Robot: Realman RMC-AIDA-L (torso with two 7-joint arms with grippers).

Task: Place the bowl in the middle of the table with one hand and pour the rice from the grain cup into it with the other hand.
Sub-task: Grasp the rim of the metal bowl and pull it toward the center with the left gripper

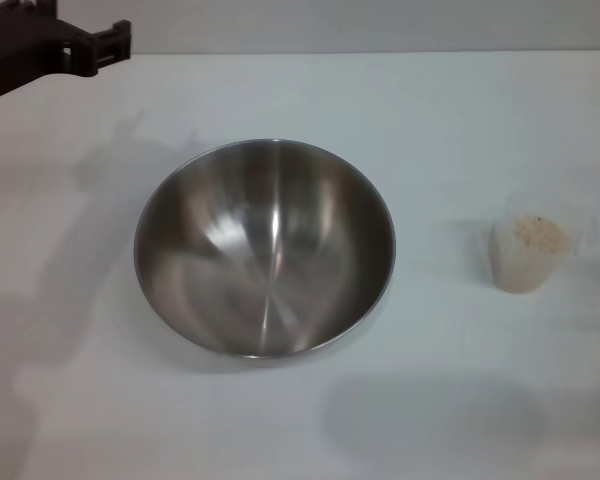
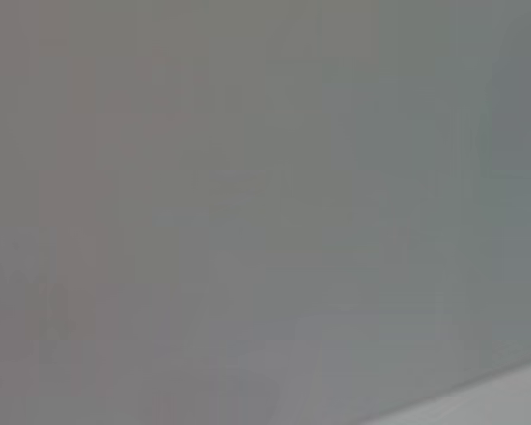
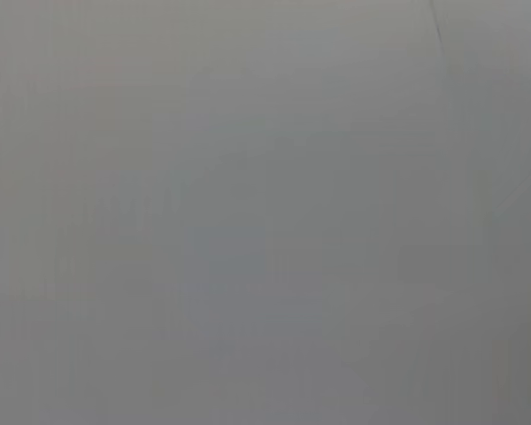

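Steel bowl (image 1: pixel 265 248) sat mid-bench, the rice-filled (image 1: pixel 538 233) grain cup (image 1: pixel 526 256) upright toward the right edge; left hand (image 1: pixel 75 45), its finger spread indiscernible, hung at the far-left corner, right hand unseen; a careless grasp could topple the light cup.

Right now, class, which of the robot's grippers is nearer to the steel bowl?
Left. The left gripper hangs at the table's far left corner, apart from the bowl. The right gripper shows in no view, so its distance cannot be judged.
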